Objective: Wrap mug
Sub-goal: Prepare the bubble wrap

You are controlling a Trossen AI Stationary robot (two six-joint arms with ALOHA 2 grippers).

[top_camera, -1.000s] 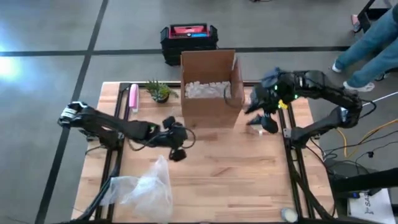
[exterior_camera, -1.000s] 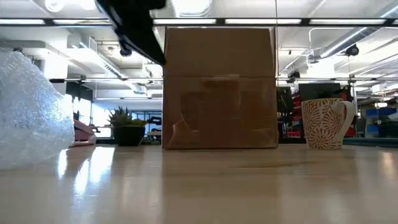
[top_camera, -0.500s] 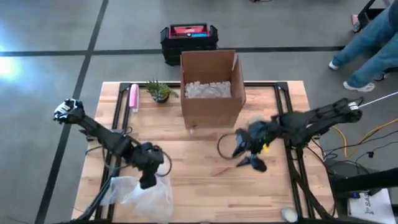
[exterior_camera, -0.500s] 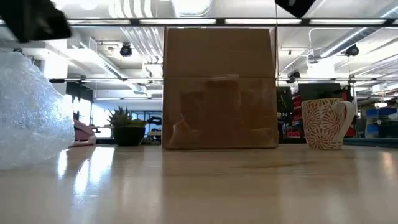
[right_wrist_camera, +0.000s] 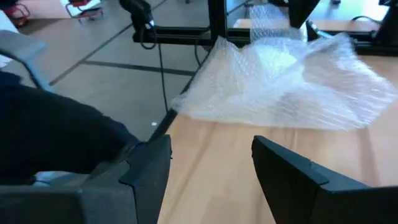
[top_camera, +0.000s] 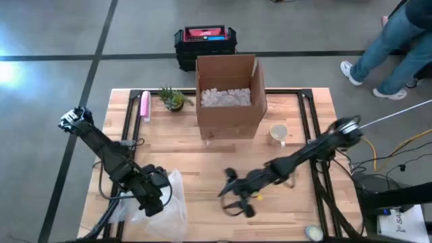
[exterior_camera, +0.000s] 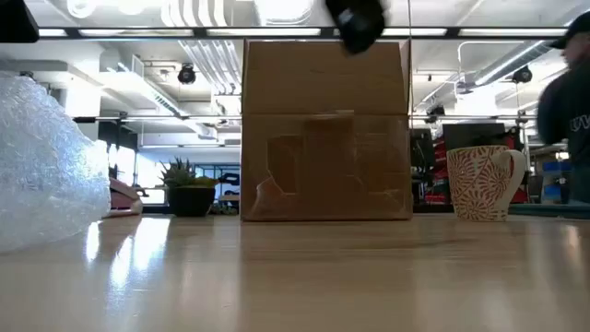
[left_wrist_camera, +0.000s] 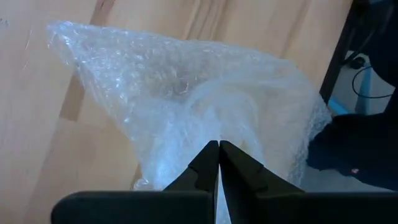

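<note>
clear bubble wrap [top_camera: 162, 206] lies under the left gripper [top_camera: 154, 202], fingers pressed together; beside it hovers the right gripper [top_camera: 233, 197], spread wide, far from the mug [top_camera: 277, 133].

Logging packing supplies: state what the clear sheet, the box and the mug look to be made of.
Bubble wrap: clear plastic film, going by its blistered, crinkled, shiny surface.
Box: brown corrugated cardboard, matte, creased at the front, flaps open in the high view.
Mug: likely glazed ceramic; white with a red leaf pattern, though the gloss is hard to judge.

Mug [top_camera: 277, 132] stands right of the box [top_camera: 230, 106]; plant [top_camera: 173, 99] left; bubble wrap [top_camera: 164, 206] front-left.
</note>
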